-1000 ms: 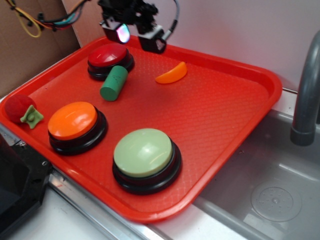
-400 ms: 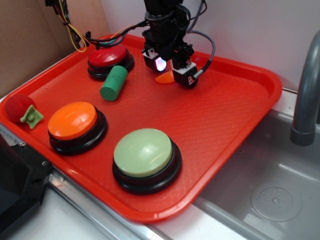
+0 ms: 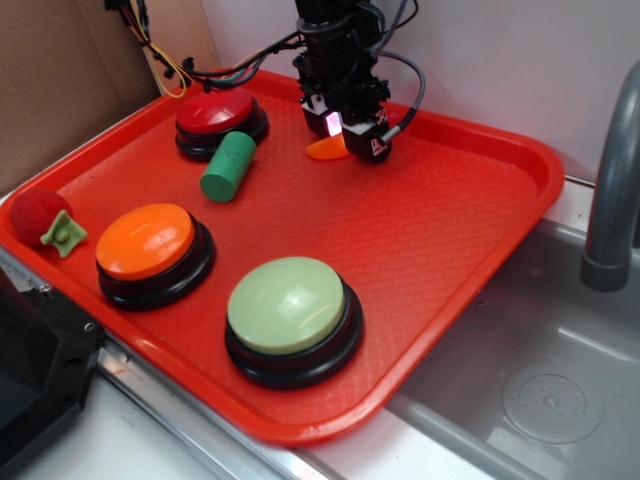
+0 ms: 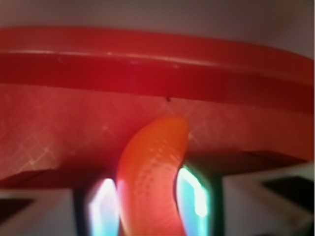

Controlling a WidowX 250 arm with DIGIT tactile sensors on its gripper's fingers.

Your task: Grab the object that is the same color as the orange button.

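Observation:
The small glossy orange crescent slice (image 3: 322, 150) lies on the red tray (image 3: 440, 220) near its far rim, partly hidden by my gripper (image 3: 348, 140). My gripper stands low over it, with one jaw on each side. In the wrist view the slice (image 4: 152, 167) fills the gap between the two glowing pads (image 4: 194, 194), which press on both its sides. The orange button (image 3: 148, 240), a large dome on a black base, sits at the tray's front left, far from my gripper.
A red-topped button (image 3: 215, 108) and a green cylinder (image 3: 228, 165) sit just left of my gripper. A pale green button (image 3: 288, 305) is at the tray's front. A red ball with a green piece (image 3: 40, 215) sits at the tray's left corner. A sink (image 3: 540, 380) and grey faucet pipe (image 3: 610, 180) are on the right.
My gripper came from above the red button, moved right and down over the orange slice, and its jaws narrowed around it.

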